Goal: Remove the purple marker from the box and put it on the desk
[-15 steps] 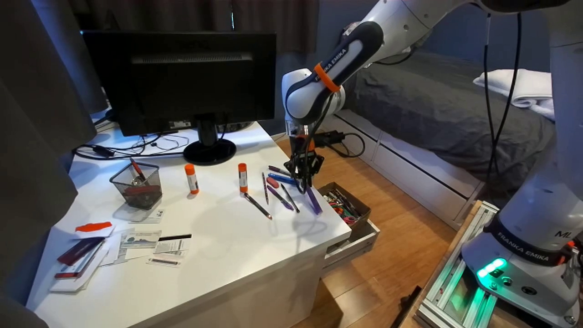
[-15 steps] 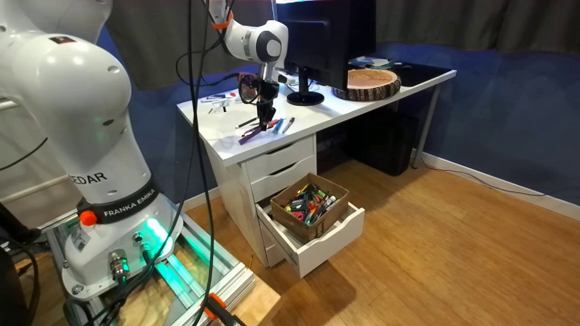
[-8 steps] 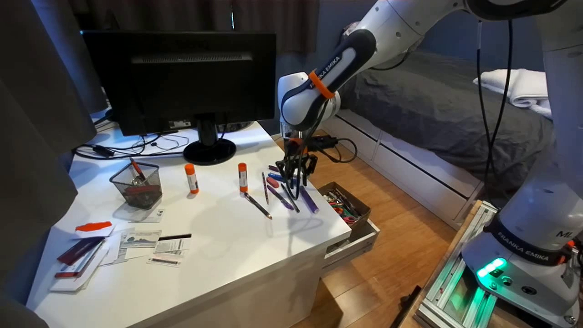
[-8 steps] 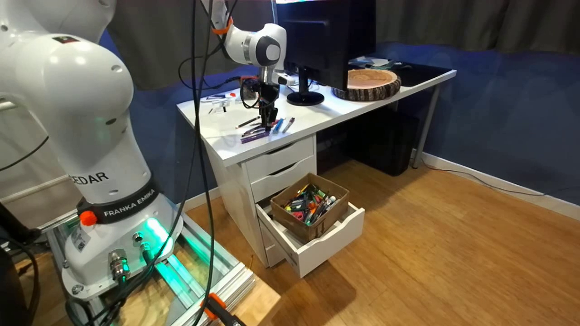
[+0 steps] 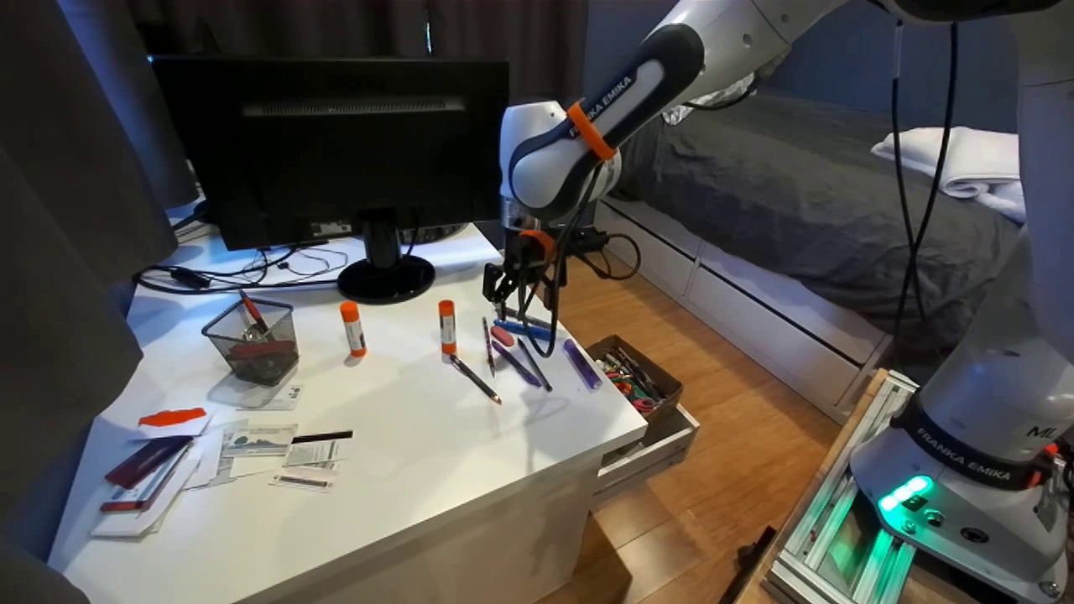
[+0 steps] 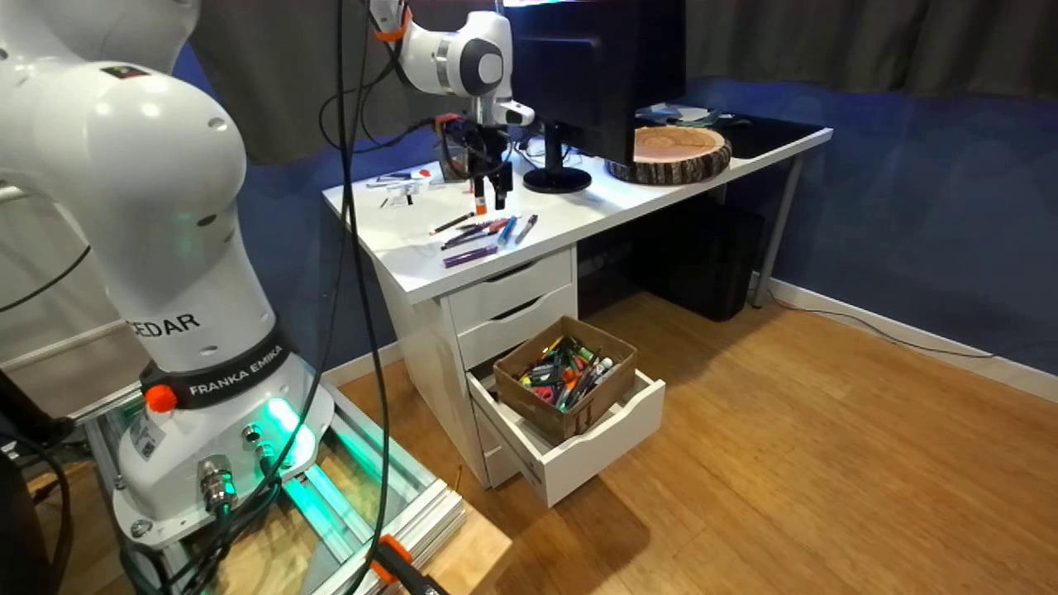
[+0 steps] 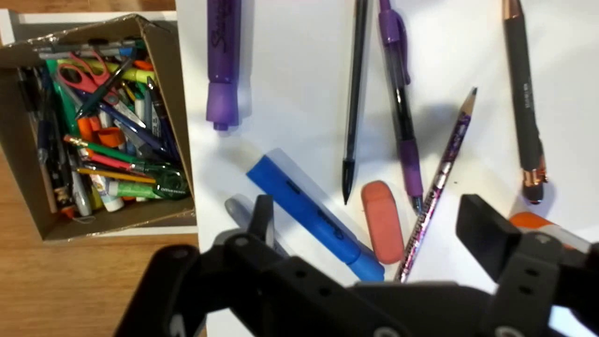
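Observation:
The purple marker lies flat on the white desk, close to the desk's edge above the pulled-out drawer. In the wrist view the purple marker is at the top left, apart from both fingers. My gripper stands open with its jaws wide, holding nothing. It hovers above the desk over a blue marker and a pink eraser. Below the desk's edge, the brown cardboard box sits in the drawer, full of pens and scissors.
Pens and a sparkly pencil lie around the eraser. Two glue sticks stand upright on the desk. A mesh cup, cards and a monitor are also on it. The open drawer juts out below.
A second ago my gripper was shut on the tilted purple marker at the desk. It has opened, the marker has dropped flat, and the gripper has risen and moved off towards the monitor.

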`<state>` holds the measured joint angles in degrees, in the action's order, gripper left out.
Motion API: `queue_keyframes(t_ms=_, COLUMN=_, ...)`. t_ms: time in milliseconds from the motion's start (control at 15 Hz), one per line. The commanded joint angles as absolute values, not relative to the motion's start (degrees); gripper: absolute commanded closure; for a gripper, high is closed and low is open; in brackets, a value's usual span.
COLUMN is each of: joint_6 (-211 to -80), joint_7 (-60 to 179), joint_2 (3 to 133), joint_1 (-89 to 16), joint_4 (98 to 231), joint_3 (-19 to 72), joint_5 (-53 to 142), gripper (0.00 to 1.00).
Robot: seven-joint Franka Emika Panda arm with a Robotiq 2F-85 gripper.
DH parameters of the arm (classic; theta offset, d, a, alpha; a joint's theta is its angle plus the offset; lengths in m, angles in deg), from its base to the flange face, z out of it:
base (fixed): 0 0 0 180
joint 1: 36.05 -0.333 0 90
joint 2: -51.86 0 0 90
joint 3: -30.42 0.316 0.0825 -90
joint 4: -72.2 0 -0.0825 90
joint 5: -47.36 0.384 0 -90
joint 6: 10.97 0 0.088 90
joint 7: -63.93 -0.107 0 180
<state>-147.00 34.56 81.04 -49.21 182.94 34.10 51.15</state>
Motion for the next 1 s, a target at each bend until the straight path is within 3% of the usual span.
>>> queue_keyframes(t_ms=0, joint_6=-143.84, joint_7=40.13, joint_2=75.07, joint_1=-49.79, joint_4=185.50, joint_3=33.12, joint_5=46.59, gripper=0.00)
queue_keyframes(t_ms=867, joint_6=-144.10, joint_7=70.37, joint_2=55.63, joint_1=-44.17, joint_4=201.29, joint_3=37.38, joint_5=47.83, gripper=0.00)
queue_keyframes(t_ms=933, joint_6=-143.83, joint_7=65.47, joint_2=60.63, joint_1=-45.38, joint_4=196.79, joint_3=37.01, joint_5=44.97, gripper=0.00)
